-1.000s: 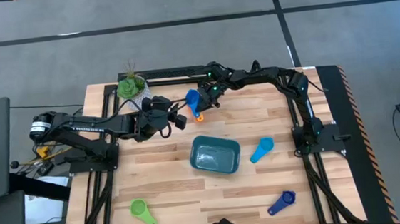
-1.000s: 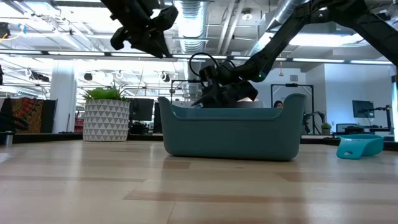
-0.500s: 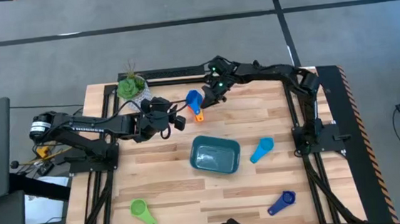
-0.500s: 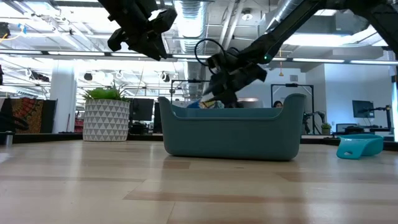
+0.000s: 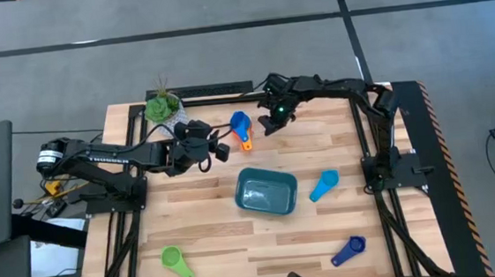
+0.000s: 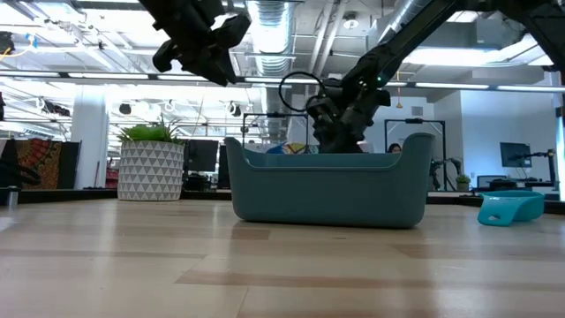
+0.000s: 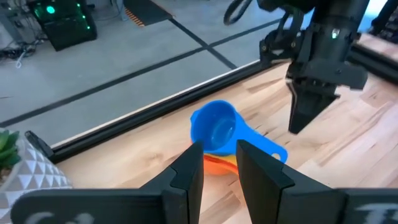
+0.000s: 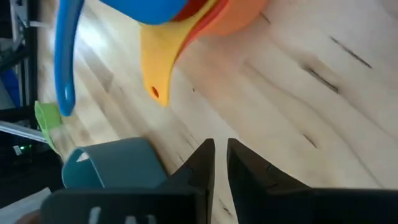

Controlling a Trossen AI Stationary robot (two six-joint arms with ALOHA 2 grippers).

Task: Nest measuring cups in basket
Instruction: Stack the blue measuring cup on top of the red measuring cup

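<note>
A nested stack of measuring cups (image 5: pixel 240 127) stands on the table's far middle, clear of the teal basket (image 5: pixel 267 192). A blue cup (image 7: pixel 214 127) is on top, with an orange cup (image 7: pixel 214 164) under it. A yellow handle (image 8: pixel 158 68) sticks out of the stack. My right gripper (image 5: pixel 268 128) hovers just right of the stack, slanting down, its fingers almost together on nothing. My left gripper (image 5: pixel 224 150) hangs above the table left of the stack, open and empty. Light blue (image 5: pixel 324 185), dark blue (image 5: pixel 348 251) and green (image 5: pixel 177 263) cups lie apart on the wood.
A white patterned pot with a green plant (image 5: pixel 164 110) stands at the far left, behind my left arm. The basket's wall (image 6: pixel 327 187) fills the low view's middle, and the light blue cup (image 6: pixel 510 208) lies to its right. Bare wood lies between the basket and the scattered cups.
My right gripper has drawn back from the cup stack toward the table's right edge and sunk a little, and its wrist has tipped. The stack stays where it was on the table. My left arm has kept still.
</note>
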